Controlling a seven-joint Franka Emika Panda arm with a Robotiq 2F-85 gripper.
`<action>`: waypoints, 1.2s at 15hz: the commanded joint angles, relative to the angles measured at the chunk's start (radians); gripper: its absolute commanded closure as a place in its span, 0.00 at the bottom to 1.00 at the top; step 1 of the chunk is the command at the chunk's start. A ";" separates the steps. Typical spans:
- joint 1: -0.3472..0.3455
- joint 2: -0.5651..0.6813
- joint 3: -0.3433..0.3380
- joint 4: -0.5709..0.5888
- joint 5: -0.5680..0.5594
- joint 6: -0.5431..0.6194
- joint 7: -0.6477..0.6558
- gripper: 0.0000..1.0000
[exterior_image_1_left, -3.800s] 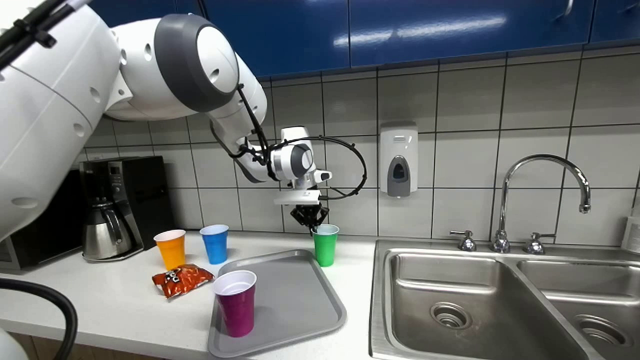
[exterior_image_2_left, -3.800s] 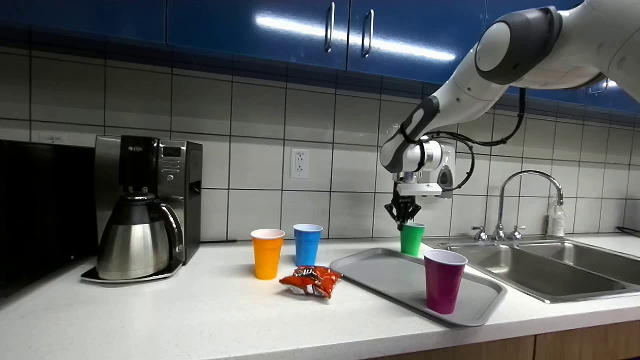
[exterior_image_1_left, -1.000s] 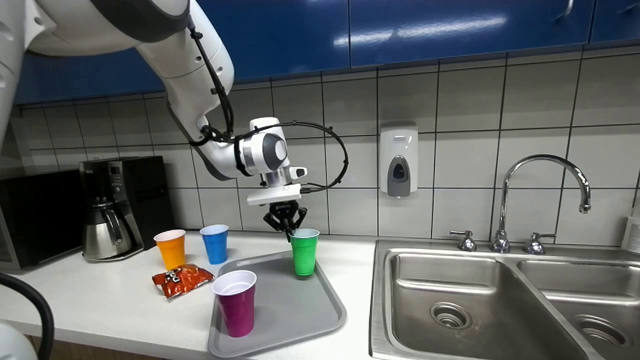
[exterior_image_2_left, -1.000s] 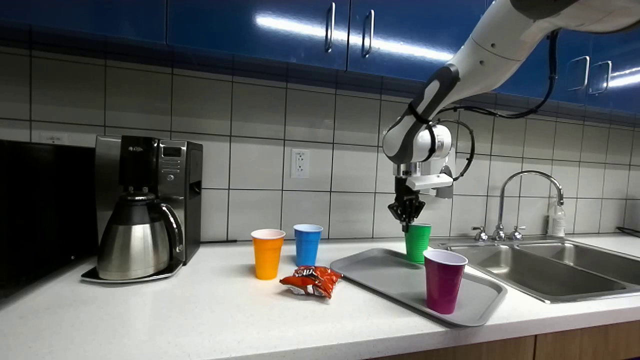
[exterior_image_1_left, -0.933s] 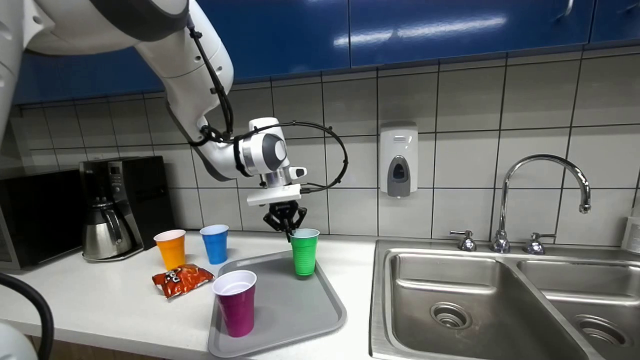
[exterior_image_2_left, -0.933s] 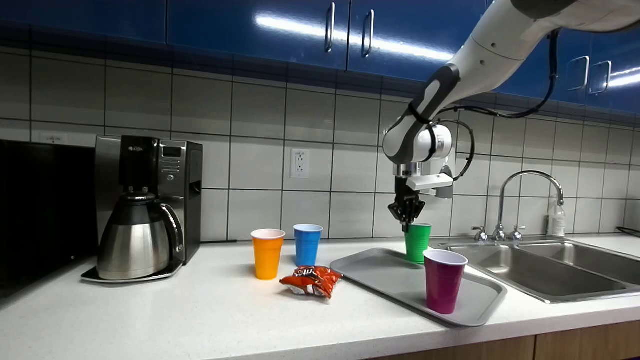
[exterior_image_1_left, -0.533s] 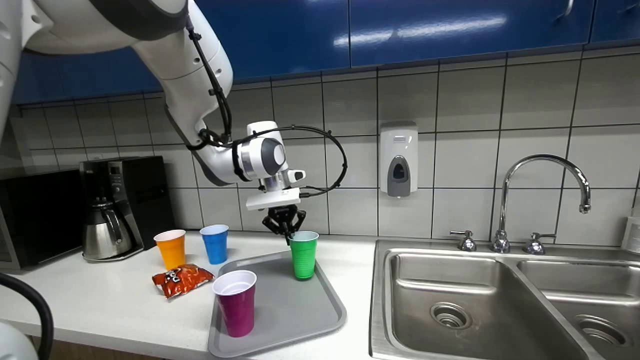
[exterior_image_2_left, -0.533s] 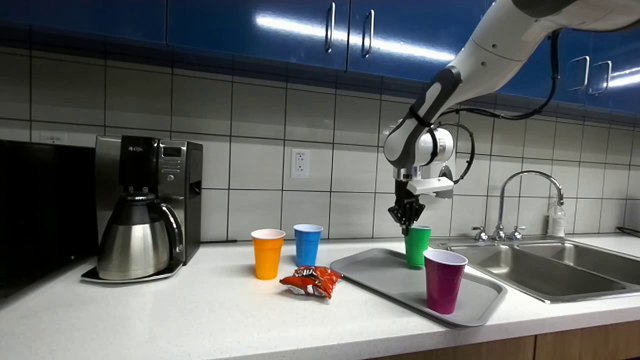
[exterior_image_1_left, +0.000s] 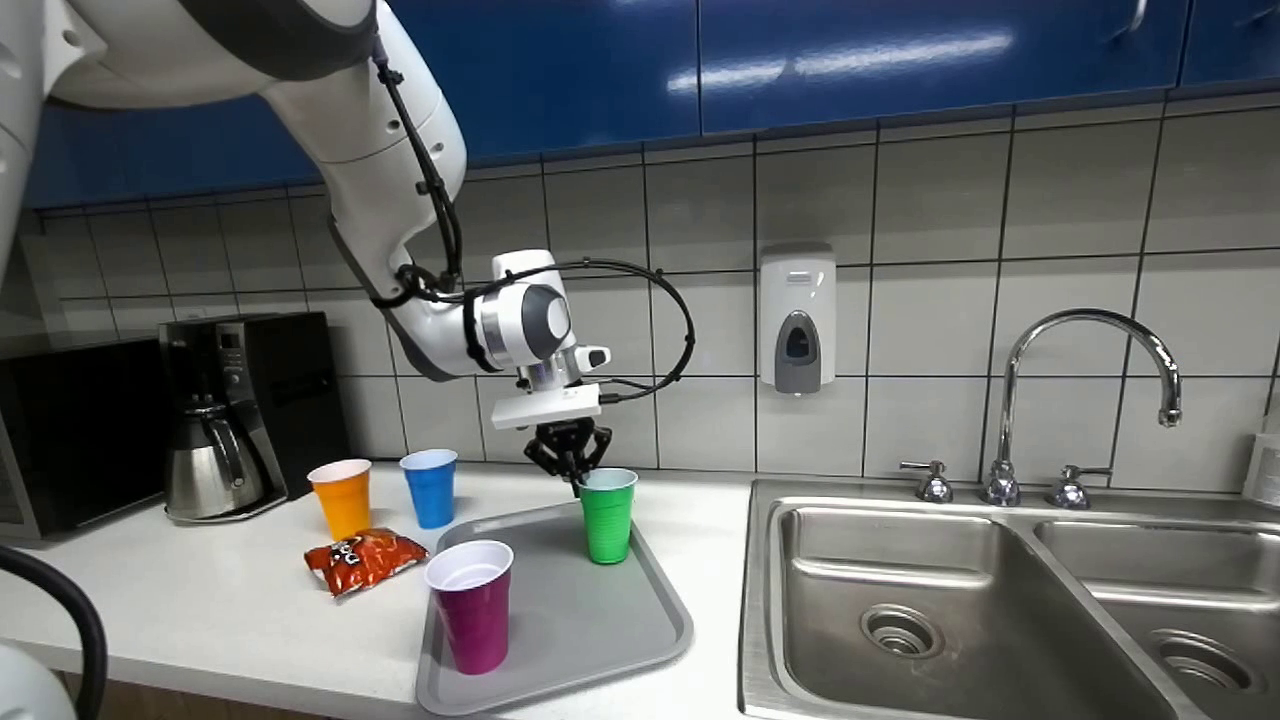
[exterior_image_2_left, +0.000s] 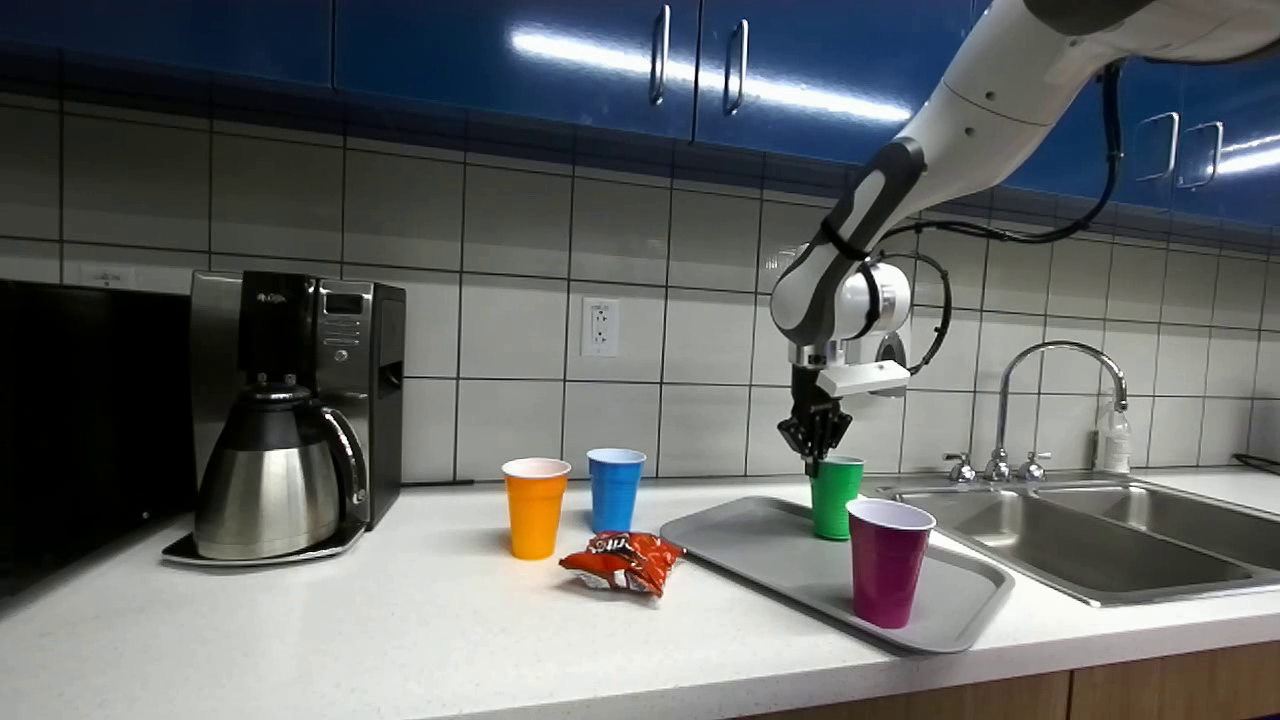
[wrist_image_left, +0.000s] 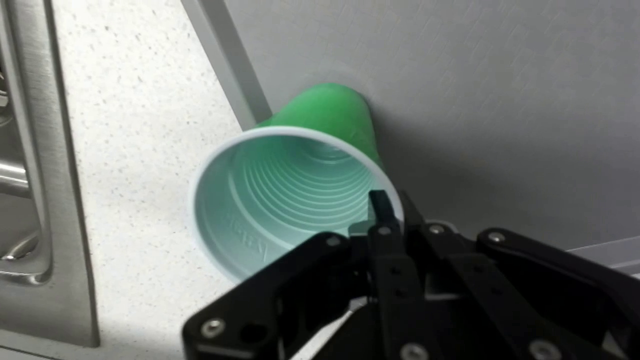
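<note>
Pale wall tiles (exterior_image_2_left: 610, 430) are being overhung by blue cabinets (exterior_image_2_left: 510, 60), and below them a white countertop (exterior_image_2_left: 400, 640) is being shared by a coffee maker (exterior_image_2_left: 345, 378), a gray tray (exterior_image_1_left: 590, 615) and a double steel sink (exterior_image_1_left: 760, 600). By the gripper (wrist_image_left: 396, 206), a green cup (exterior_image_1_left: 607, 517) is being pinched at its rim: in the wrist view the cup's wall is being pressed between the fingers (wrist_image_left: 392, 267), one being set inside and the other outside. The cup is being held roughly upright on the tray, near the sink-side edge; its base is being borne by the tray. Nearer the counter's front, the tray is being occupied by an upright purple cup (exterior_image_1_left: 474, 615). Beside the tray, counter space is being taken by a red snack bag (exterior_image_2_left: 625, 563), an orange cup (exterior_image_2_left: 535, 512) and a blue cup (exterior_image_2_left: 614, 495).
</note>
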 joint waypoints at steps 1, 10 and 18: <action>0.009 -0.034 -0.014 -0.035 -0.041 0.013 0.012 0.69; 0.004 -0.073 -0.005 -0.037 -0.034 -0.027 -0.004 0.04; 0.028 -0.114 0.015 -0.029 -0.021 -0.029 0.027 0.00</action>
